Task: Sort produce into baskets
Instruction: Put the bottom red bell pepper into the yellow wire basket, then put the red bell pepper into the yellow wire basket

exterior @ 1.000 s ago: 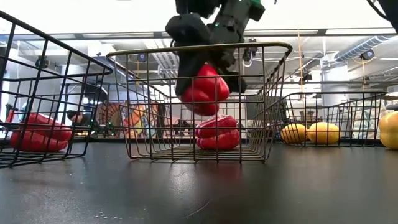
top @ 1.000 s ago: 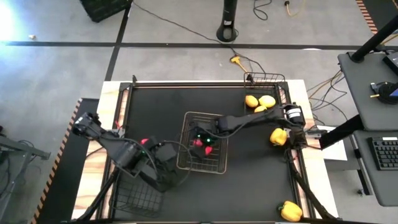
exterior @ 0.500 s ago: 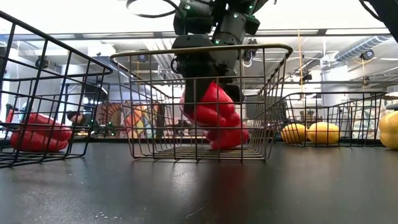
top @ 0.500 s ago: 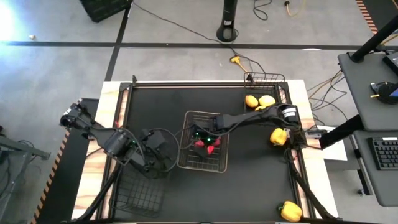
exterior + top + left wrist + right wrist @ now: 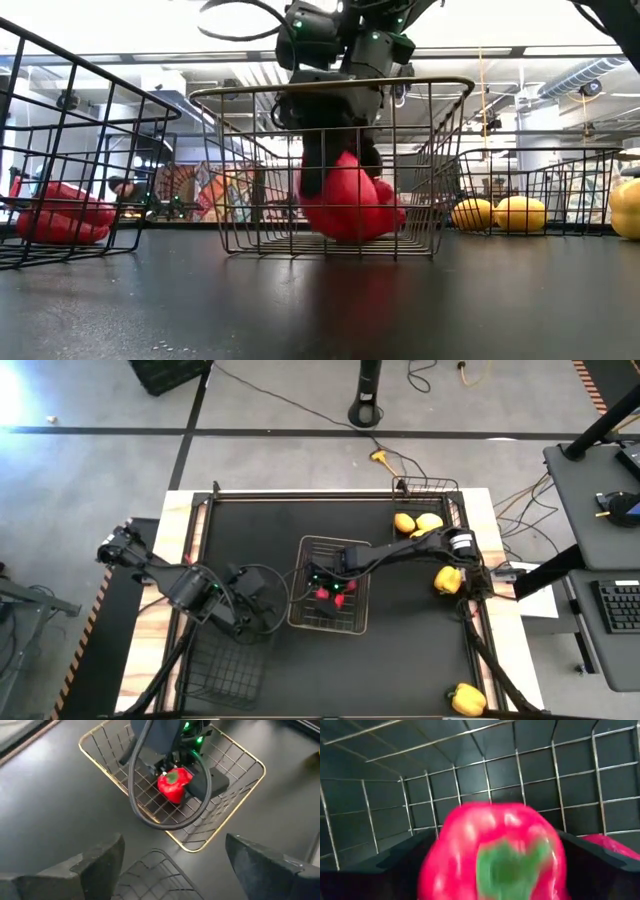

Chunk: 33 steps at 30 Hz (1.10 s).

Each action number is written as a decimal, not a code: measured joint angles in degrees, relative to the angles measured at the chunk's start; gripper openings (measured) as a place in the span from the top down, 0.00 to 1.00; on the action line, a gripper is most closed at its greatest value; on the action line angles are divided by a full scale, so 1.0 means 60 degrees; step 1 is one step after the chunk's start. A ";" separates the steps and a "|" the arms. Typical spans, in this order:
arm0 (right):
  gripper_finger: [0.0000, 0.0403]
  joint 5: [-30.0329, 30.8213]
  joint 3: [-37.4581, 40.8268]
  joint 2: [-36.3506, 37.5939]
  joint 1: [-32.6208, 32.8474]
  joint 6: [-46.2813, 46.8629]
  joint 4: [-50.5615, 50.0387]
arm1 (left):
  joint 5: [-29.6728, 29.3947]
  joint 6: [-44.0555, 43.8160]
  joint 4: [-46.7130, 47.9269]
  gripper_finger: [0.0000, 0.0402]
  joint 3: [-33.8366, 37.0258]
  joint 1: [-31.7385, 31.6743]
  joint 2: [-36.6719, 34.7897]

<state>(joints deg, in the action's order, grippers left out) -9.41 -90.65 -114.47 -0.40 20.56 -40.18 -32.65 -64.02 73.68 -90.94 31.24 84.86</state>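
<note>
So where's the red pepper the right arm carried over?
High view: in the pale wire basket at table centre, the red pepper sits between the right gripper jaws, beside another red pepper.

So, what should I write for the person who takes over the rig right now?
Left gripper: open, empty, beside the gold wire basket.
Right gripper: inside that basket, around a red bell pepper at its floor.
Done: second red pepper there; three lemons in the far black basket.
Left: two yellow bell peppers on the table; third red pepper, seen through the near black basket's wires.
</note>
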 joint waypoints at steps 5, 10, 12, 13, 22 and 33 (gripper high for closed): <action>0.08 0.0094 0.0004 0.0181 0.0000 -0.0040 0.0039 | -0.0628 -0.0004 0.1142 0.19 0.0000 -0.0021 -0.0168; 0.07 0.0093 -0.0488 0.0343 0.0000 -0.0036 -0.0510 | -0.0654 -0.0850 0.2758 0.19 0.0079 -0.0582 -0.0597; 0.07 0.0252 -0.0920 0.0394 0.0014 -0.0028 -0.0771 | -0.0340 -0.0726 0.2330 0.19 0.0460 -0.1036 -0.0951; 0.07 0.0404 -0.1179 0.0429 0.0054 -0.0028 -0.0953 | -0.0139 -0.0630 0.2029 0.19 0.0691 -0.1324 -0.1096; 0.07 0.2091 -0.4355 0.0459 0.0791 -0.0571 -0.3498 | 0.2786 0.1306 0.1528 0.19 0.3573 -0.4820 -0.1657; 0.07 0.3092 -0.5603 0.0466 0.1381 -0.0685 -0.3934 | 0.6162 0.5215 0.0569 0.19 0.5074 -0.7134 -0.0161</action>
<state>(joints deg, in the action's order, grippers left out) 9.15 -124.27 -111.68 7.88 16.45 -63.79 4.33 -32.73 77.09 -60.49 -11.56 83.90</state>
